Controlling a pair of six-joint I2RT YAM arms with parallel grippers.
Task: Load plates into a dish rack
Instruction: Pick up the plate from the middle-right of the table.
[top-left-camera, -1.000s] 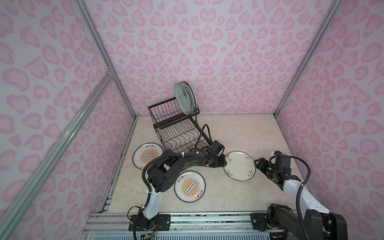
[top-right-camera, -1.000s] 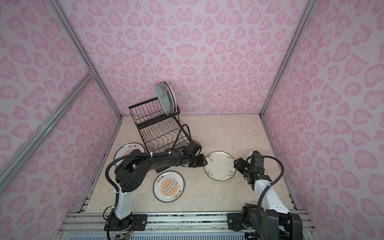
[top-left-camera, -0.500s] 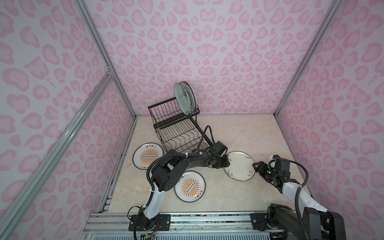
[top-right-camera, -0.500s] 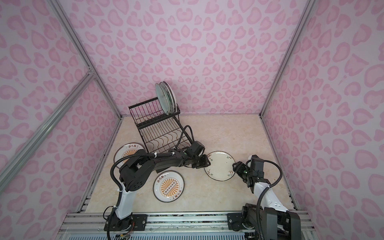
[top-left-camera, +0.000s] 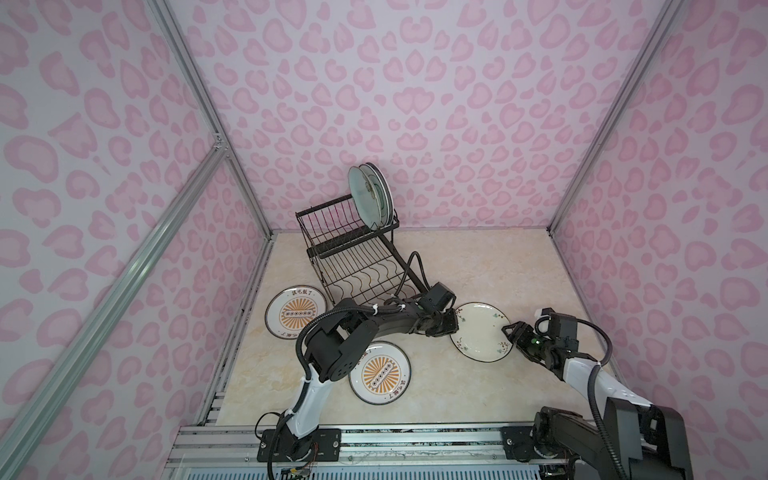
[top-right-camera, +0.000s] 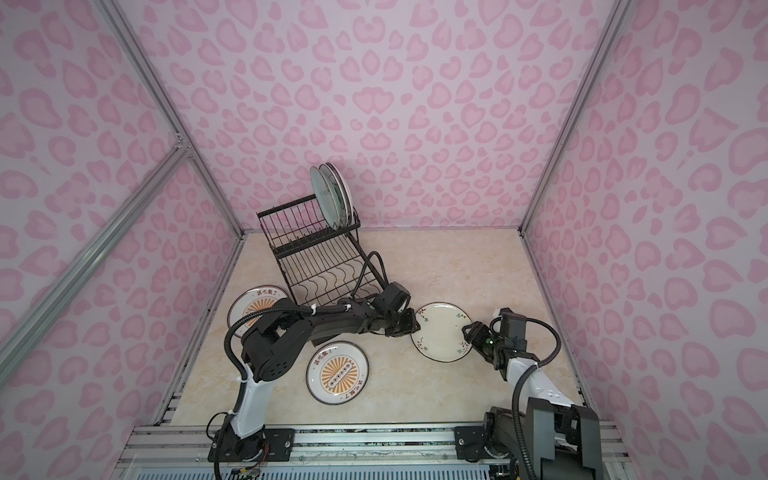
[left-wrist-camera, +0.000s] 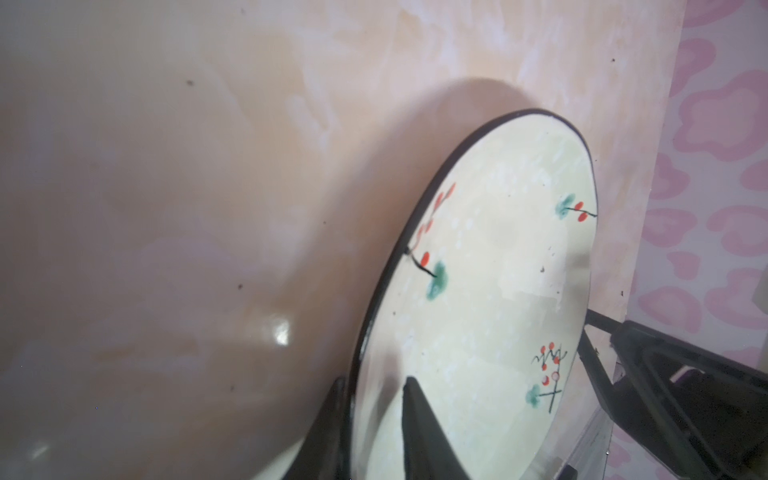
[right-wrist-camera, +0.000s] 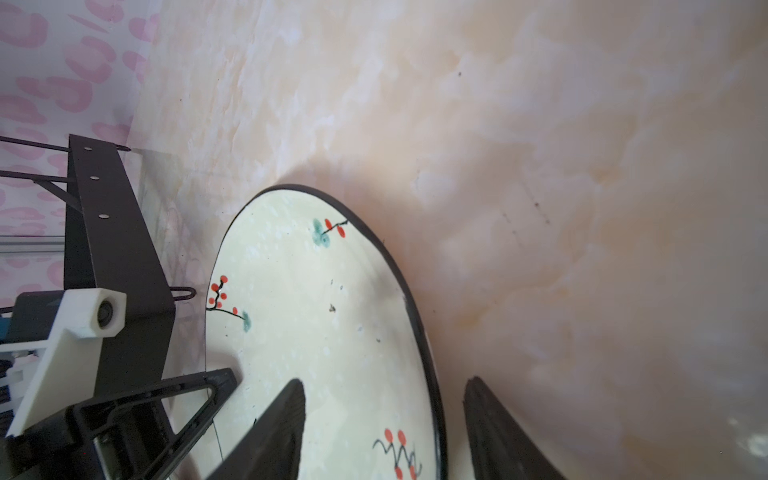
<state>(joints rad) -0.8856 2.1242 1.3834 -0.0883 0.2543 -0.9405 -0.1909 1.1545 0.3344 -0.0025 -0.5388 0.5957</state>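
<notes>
The left claw (top-left-camera: 454, 329) has been narrowed over one rim of the floral-sprig plate (top-left-camera: 482, 334) on the surface (top-left-camera: 478, 270) beside the dish rack (top-left-camera: 353, 266), its clamp unconfirmed, and the open right claw (top-left-camera: 506, 336) brought astride the opposite rim, so lifting is judged near.

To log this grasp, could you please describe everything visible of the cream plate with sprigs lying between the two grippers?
The cream plate is round, glossy ceramic with a thin dark rim and red-and-green sprigs. It lies face up on the beige table. The left gripper and the open right gripper straddle opposite edges.
</notes>
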